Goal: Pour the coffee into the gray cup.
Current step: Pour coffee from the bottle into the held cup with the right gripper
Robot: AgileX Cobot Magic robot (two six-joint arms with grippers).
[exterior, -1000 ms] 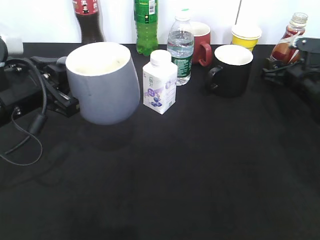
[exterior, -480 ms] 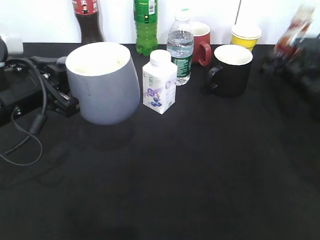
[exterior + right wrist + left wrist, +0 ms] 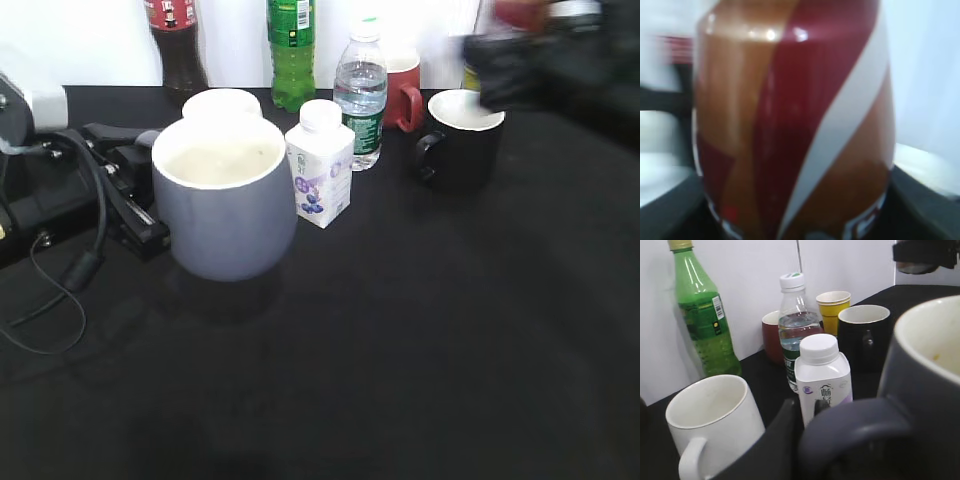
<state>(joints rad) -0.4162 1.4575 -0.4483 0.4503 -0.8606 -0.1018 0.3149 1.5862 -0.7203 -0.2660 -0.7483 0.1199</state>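
The gray cup (image 3: 225, 205) is held upright in the air over the left of the black table, its cream inside showing. My left gripper (image 3: 148, 212) is shut on its loop handle; in the left wrist view the handle (image 3: 855, 432) sits between the fingers (image 3: 805, 416) and the cup (image 3: 927, 385) fills the right side. My right gripper (image 3: 545, 50) is a dark blur raised at the top right, above the black mug. It is shut on the coffee bottle (image 3: 795, 120), whose brown, red and white label fills the right wrist view. In the exterior view the bottle is only a red blur (image 3: 520, 12).
A white mug (image 3: 222, 102) stands just behind the gray cup. A white milk bottle (image 3: 320, 165) is close on its right, then a water bottle (image 3: 361, 95), a red mug (image 3: 402, 88) and a black mug (image 3: 462, 140). A cola bottle (image 3: 175, 40) and a green bottle (image 3: 292, 50) line the back.
The gray cup has shifted right and come upright from a tilt, uncovering the white mug behind. The right arm has lifted and swung left with the coffee bottle.
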